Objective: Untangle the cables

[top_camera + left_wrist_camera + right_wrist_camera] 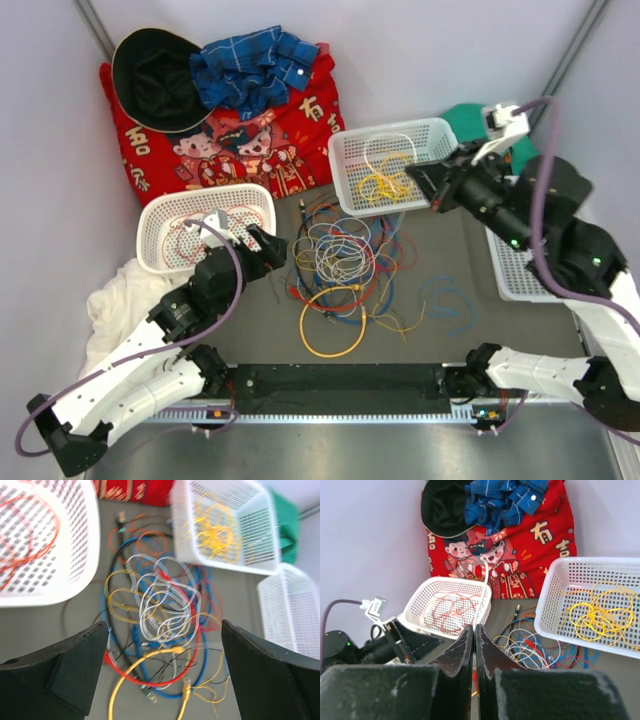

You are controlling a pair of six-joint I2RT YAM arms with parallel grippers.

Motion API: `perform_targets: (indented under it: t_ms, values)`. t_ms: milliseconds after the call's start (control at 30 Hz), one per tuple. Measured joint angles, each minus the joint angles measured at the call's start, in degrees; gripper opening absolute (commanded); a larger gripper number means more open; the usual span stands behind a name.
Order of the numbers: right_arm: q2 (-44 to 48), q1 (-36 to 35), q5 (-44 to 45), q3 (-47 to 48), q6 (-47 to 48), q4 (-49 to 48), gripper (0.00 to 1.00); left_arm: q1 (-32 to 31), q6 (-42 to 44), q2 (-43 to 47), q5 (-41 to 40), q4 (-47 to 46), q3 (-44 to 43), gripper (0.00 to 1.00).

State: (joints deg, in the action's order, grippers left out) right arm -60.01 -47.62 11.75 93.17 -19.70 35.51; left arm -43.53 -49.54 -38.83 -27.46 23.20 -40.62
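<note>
Pinches a thin white cable [481,590] in the clenched right gripper [474,627] over the basket [338,160] of yellow wires [383,185], apparently for sorting. Holds the left gripper [164,625] spread wide above the tangled cables [340,255] mid-table, poised to pick.

light: bright, even, soft shadows | left wrist view: cables [165,611] blurred — edges smeared | top view: sharp

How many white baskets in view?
3. Left basket, holding red cables; back-right basket, holding yellow cables; third basket at the right edge, partly covered by the right arm.
</note>
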Motion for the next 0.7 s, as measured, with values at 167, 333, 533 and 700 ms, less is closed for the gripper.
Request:
perform_targets:
  t_ms: [167,333,533,700]
  values:
    - [0.83,0.0,-0.02,5.7,-0.15,5.4,0.0,-0.02,4.5,1.75,2.47,-11.67,2.27,0.99]
    - [0.5,0.0,-0.52,7.17,-0.98,9.31,0.0,-0.02,8.41,2.01,9.81,-28.02,6.56,0.99]
    - [-0.48,0.0,-2.49,8.2,-2.78,11.32,0.0,-0.11,11.47,-5.33,22.27,-49.55,12.44,0.99]
    - [-0.48,0.0,-4.31,8.22,-4.5,11.37,0.0,-2.34,16.13,-16.61,31.36,-63.34,12.72,0.99]
